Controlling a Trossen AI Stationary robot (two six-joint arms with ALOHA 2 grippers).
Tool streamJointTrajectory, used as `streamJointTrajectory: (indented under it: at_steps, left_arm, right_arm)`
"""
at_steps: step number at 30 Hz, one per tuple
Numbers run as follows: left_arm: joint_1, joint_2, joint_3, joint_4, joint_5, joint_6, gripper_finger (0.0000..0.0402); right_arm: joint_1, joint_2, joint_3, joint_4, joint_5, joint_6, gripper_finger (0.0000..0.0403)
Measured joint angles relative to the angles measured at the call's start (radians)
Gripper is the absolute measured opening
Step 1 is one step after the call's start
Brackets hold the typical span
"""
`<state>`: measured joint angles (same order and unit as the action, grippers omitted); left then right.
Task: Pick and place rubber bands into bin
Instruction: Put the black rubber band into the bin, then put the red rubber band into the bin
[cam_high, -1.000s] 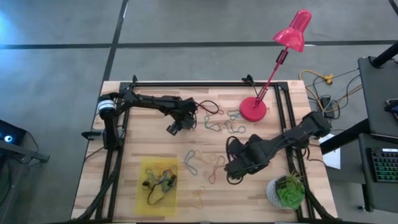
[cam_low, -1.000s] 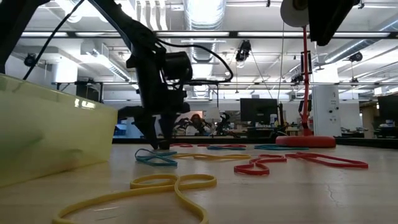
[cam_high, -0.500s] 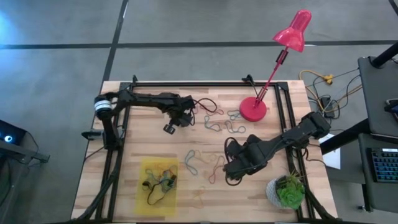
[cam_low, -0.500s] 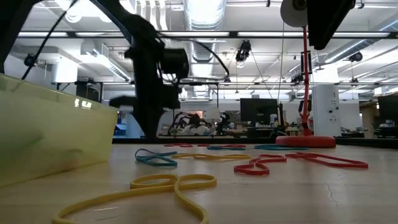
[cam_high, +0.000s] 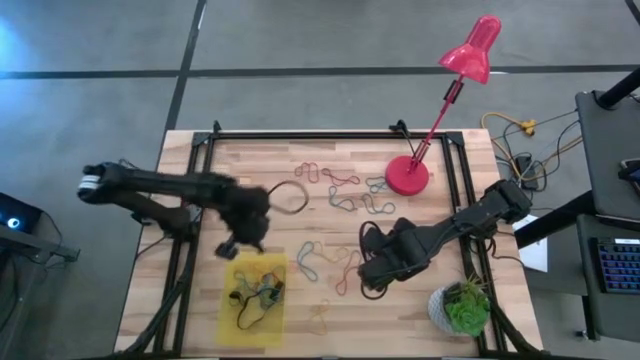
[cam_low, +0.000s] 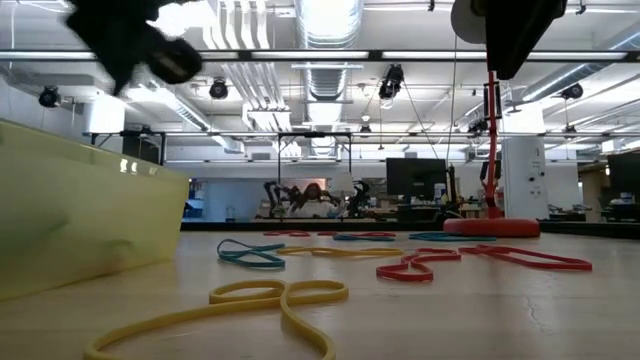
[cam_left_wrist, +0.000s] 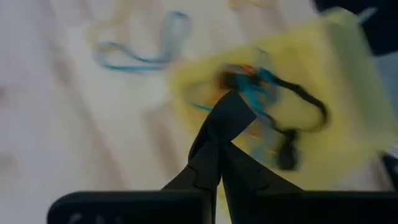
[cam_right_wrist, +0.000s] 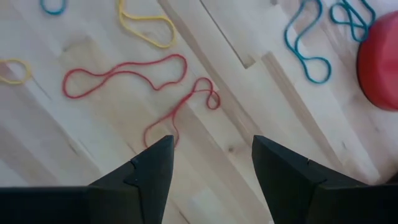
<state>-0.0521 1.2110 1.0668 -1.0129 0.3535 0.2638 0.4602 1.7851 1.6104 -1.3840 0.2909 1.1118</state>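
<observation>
Right now the left gripper (cam_high: 232, 243) hangs just above the top edge of the bin (cam_high: 228, 316), and its two dark fingers (cam_left_wrist: 219, 134) are pressed together. Something dark and thin may be caught at their tips, but it is too blurry to be sure. The bin is a yellow see-through box with raised sides near the front left of the table (cam_high: 420, 320). Inside it lies a small tangle of rubber bands (cam_high: 255, 293), dark, blue-green and orange ones mixed up.

Many more rubber bands lie loose on the wood. They are thin, floppy loops bent into wiggly shapes. Some red ones (cam_right_wrist: 124, 74) and a yellow one (cam_right_wrist: 146, 28) lie under the right gripper (cam_right_wrist: 211, 165), and blue-green ones (cam_right_wrist: 308, 43) lie close to the red lamp base (cam_high: 407, 176). In the low view a yellow band (cam_low: 275, 296) lies nearest.

The right gripper hovers over the middle of the table with its fingers about half open and nothing between them.
</observation>
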Motion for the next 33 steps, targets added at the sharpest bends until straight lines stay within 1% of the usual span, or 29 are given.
streamJointTrajectory:
  at_steps: [2,4,6,9,11,14,16,19,21,23,29,31,33]
  left_arm:
    - [-0.076,-0.050,-0.065,0.040,0.017,-0.071,0.0000]
    - [-0.140,-0.079,-0.141,0.122,0.062,-0.165,0.0000]
    - [-0.187,-0.087,-0.224,0.232,0.103,-0.278,0.0000]
    - [-0.250,-0.075,-0.330,0.424,0.109,-0.441,0.0000]
    - [-0.270,-0.056,-0.369,0.489,0.109,-0.499,0.0000]
    - [-0.282,-0.023,-0.394,0.486,0.062,-0.584,0.0004]
    - [-0.282,-0.003,-0.405,0.484,0.049,-0.622,0.0018]
    - [-0.283,0.026,-0.409,0.482,0.049,-0.709,0.0055]
    - [-0.283,0.033,-0.411,0.479,0.049,-0.758,0.0087]
    - [-0.283,0.031,-0.404,0.476,0.051,-0.773,0.0123]
    - [-0.283,-0.042,-0.365,0.465,0.067,-0.781,0.0233]
    - [-0.283,-0.071,-0.338,0.419,0.075,-0.751,0.0260]
    - [-0.283,-0.105,-0.303,0.375,0.069,-0.705,0.0278]
  right_arm:
    - [-0.004,0.000,0.000,0.018,0.000,-0.020,0.0203]
    - [-0.010,0.000,-0.002,0.040,-0.002,-0.044,0.0203]
    - [-0.018,0.000,-0.006,0.066,-0.005,-0.062,0.0203]
    - [-0.033,0.000,-0.014,0.069,-0.039,-0.073,0.0203]
    - [-0.047,0.000,-0.031,0.074,-0.088,-0.062,0.0203]
    - [-0.070,0.000,-0.072,0.112,-0.195,-0.032,0.0203]
    - [-0.083,0.000,-0.113,0.173,-0.266,-0.006,0.0203]
    - [-0.089,0.002,-0.191,0.312,-0.343,0.047,0.0203]
    - [-0.088,0.002,-0.235,0.379,-0.351,0.081,0.0203]
    - [-0.086,0.002,-0.263,0.406,-0.352,0.107,0.0203]
    - [-0.086,0.002,-0.312,0.412,-0.343,0.125,0.0203]
    - [-0.086,0.002,-0.326,0.445,-0.332,0.124,0.0203]
    - [-0.085,0.002,-0.345,0.491,-0.299,0.131,0.0203]
